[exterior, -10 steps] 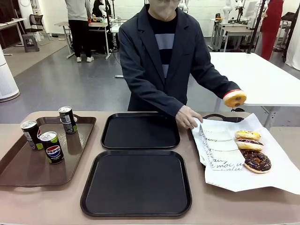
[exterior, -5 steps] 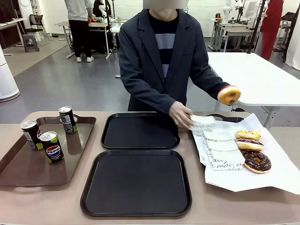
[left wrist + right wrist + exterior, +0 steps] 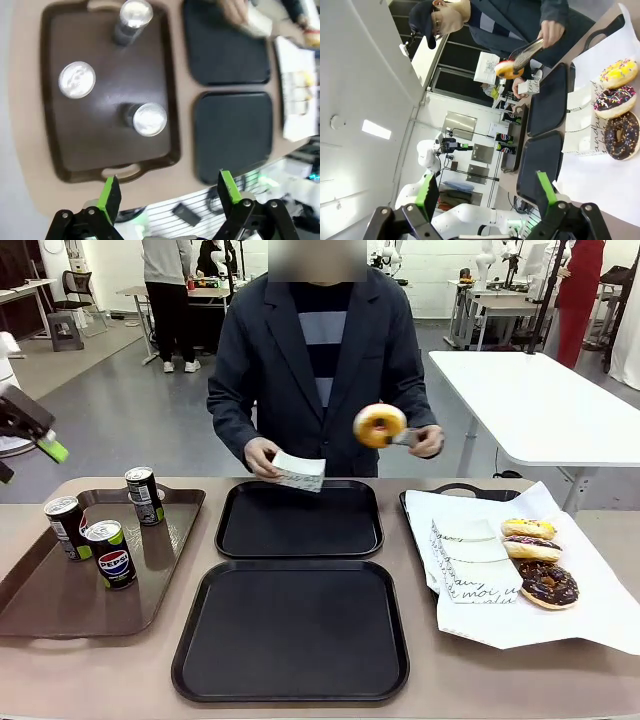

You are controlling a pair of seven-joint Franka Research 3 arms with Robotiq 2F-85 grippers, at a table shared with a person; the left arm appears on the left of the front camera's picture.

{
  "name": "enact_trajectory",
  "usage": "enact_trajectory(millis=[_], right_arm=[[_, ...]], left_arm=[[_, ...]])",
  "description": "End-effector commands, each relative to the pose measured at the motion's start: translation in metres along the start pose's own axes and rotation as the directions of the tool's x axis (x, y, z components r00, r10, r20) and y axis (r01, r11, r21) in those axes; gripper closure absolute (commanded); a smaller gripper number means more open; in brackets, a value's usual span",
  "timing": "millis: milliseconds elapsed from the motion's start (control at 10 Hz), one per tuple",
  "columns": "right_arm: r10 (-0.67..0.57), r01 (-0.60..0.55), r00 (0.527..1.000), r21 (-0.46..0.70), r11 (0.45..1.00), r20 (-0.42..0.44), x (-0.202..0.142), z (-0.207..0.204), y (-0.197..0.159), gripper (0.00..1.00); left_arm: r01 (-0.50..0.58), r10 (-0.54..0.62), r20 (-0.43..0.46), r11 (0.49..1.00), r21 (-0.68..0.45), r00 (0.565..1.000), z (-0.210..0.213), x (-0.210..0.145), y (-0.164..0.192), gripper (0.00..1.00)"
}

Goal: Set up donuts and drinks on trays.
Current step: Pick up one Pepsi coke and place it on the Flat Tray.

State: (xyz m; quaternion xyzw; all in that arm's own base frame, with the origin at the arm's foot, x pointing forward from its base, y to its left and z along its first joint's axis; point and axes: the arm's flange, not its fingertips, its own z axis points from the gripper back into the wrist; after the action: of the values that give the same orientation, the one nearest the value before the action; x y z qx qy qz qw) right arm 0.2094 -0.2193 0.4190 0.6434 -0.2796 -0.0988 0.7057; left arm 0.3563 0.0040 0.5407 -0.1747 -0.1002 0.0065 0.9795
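Note:
The person holds a yellow-orange glazed donut in tongs above the far black tray. Their other hand holds a small white paper box over that tray's back rim. The near black tray is bare. Three Pepsi cans stand on the brown tray at the left. High above that tray my left gripper hangs open, looking down on the can tops. My right gripper is open in the air, well off the donuts.
At the right, a tray lined with white paper holds three more donuts and flat white boxes. One green-padded finger of my left gripper pokes in at the left edge above the table.
The person lifted a white box off the paper and swung the donut in the tongs from the right to above the far tray. My left gripper came into the front view.

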Motion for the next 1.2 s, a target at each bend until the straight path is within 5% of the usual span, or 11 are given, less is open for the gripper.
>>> enact_trajectory(millis=[0, 300, 500, 600, 1000, 1100], right_arm=[[0.016, -0.016, 1.000, 0.019, 1.000, 0.014, 0.004, 0.001, 0.001, 0.00], [0.016, -0.016, 1.000, 0.019, 1.000, 0.014, 0.004, 0.001, 0.001, 0.00], [0.016, -0.016, 1.000, 0.019, 1.000, 0.014, 0.004, 0.001, 0.001, 0.00], [0.016, -0.016, 1.000, 0.019, 1.000, 0.014, 0.004, 0.001, 0.001, 0.00], [0.016, -0.016, 1.000, 0.019, 1.000, 0.014, 0.004, 0.001, 0.001, 0.00], [0.016, -0.016, 1.000, 0.019, 1.000, 0.014, 0.004, 0.001, 0.001, 0.00]], left_arm=[[0.053, -0.036, -0.108, 0.986, 0.159, 0.993, -0.028, 0.005, -0.019, 0.00], [0.126, -0.090, -0.123, 0.935, 0.333, 0.988, -0.086, 0.002, -0.050, 0.00], [0.105, -0.084, -0.080, 0.942, 0.320, 0.993, -0.104, 0.005, -0.051, 0.00], [0.148, -0.108, -0.144, 0.939, 0.310, 0.984, -0.089, -0.002, -0.055, 0.00], [0.145, -0.108, -0.137, 0.943, 0.300, 0.985, -0.096, -0.001, -0.055, 0.00], [0.108, -0.065, -0.129, 0.926, 0.361, 0.989, -0.113, 0.003, -0.058, 0.00]])
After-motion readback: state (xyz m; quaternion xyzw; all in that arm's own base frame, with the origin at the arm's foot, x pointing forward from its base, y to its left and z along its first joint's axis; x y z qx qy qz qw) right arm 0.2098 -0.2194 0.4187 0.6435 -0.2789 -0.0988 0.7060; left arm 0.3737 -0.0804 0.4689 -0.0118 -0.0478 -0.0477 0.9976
